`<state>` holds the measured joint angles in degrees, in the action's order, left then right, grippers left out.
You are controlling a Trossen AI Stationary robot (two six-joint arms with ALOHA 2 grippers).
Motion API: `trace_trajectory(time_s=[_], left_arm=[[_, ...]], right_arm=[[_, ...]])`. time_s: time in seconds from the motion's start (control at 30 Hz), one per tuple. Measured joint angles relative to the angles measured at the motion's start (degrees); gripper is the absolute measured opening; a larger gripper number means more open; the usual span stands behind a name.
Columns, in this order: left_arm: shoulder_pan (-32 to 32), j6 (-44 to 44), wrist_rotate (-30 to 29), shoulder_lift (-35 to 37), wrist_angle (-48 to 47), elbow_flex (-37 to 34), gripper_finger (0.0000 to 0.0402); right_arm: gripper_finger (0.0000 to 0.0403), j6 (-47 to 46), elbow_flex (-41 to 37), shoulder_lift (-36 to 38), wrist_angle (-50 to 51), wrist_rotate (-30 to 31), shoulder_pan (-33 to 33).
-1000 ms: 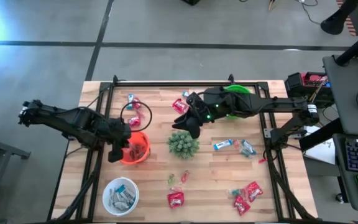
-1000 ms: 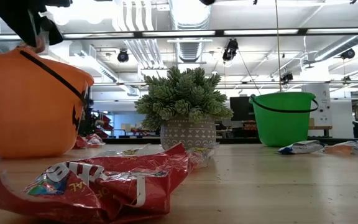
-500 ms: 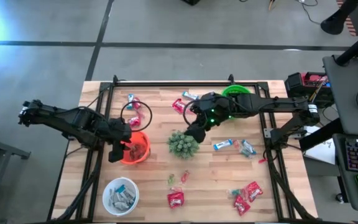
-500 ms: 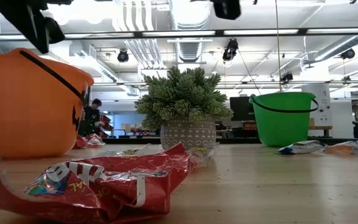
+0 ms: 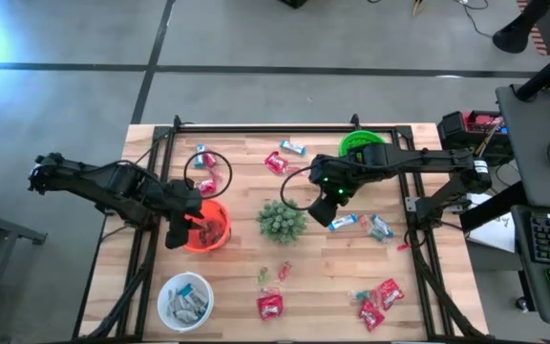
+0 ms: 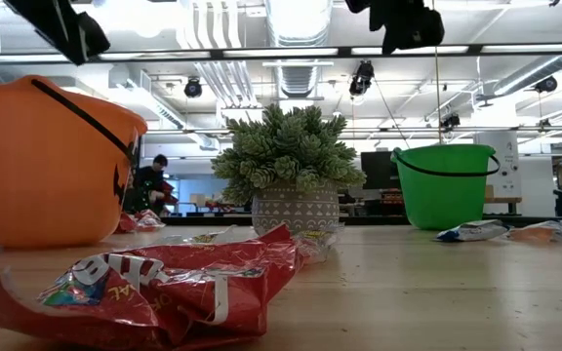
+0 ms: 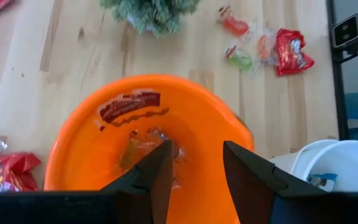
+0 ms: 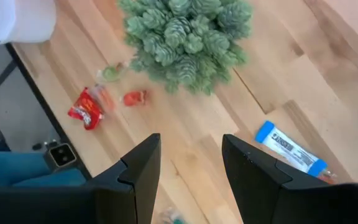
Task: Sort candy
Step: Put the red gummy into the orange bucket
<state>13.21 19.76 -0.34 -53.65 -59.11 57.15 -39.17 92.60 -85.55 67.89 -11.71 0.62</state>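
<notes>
Low view — crumpled red candy (image 6: 154,283) packet; both hands (image 7: 194,171) (image 8: 188,168) open, empty.

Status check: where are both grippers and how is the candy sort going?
Left gripper open over orange bucket, empty. Right gripper open, empty, between plant and blue-and-white bar. Candy scattered on the table.

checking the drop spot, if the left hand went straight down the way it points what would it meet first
The left hand, fingers apart and empty, points into the orange bucket. It would likely first meet the wrapped candy lying at the bottom, though depth is hard to judge.
</notes>
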Motion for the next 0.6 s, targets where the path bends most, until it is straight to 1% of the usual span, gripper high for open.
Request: trace_trajectory(time_s=[0.07,0.2,0.3,0.47,0.6], left_arm=[[0.0,-0.7,0.0,0.0,-0.1,0.9,0.0123],[0.0,-3.0,-0.2,0.1,-0.3,2.6,0.0123],[0.0,-4.4,-1.6,0.1,-0.7,3.7,0.0123],[0.0,-5.4,-9.0,0.3,-2.3,5.0,0.0123],[-1.1,-5.7,-14.3,0.4,-3.0,5.1,0.0123]], right_arm=[[0.0164,0.1,0.0,0.0,-0.4,1.3,0.0],[0.0164,0.2,0.0,0.0,-0.5,6.1,0.0],[0.0164,0.2,0.0,0.0,-0.7,7.7,0.2],[0.0164,1.8,0.0,0.0,-0.9,11.3,0.4],[0.0164,3.0,0.0,0.0,-2.1,12.8,2.1]])
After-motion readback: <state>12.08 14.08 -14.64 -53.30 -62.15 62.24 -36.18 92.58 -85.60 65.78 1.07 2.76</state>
